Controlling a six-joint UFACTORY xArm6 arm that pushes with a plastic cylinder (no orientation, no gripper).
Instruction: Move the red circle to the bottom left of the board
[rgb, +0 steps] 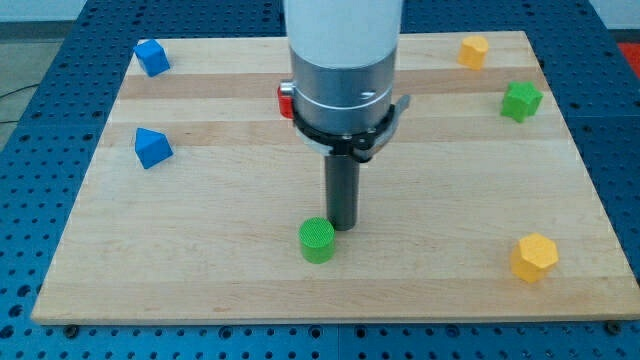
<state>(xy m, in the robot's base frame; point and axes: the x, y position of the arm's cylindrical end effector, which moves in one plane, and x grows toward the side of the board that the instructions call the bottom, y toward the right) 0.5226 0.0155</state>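
A red block (285, 100) shows only as a small sliver at the left edge of the arm's silver body, near the board's top middle; its shape is hidden. My tip (343, 227) is the lower end of the dark rod, on the board near the middle. It stands just right of and slightly above the green circle (317, 240), very close to it or touching it. The red block lies well above my tip, behind the arm.
On the wooden board (200, 260): a blue block (151, 57) at top left, a blue block (152, 148) at left, a yellow block (473, 51) at top right, a green block (521, 100) at right, a yellow hexagon (534, 257) at bottom right.
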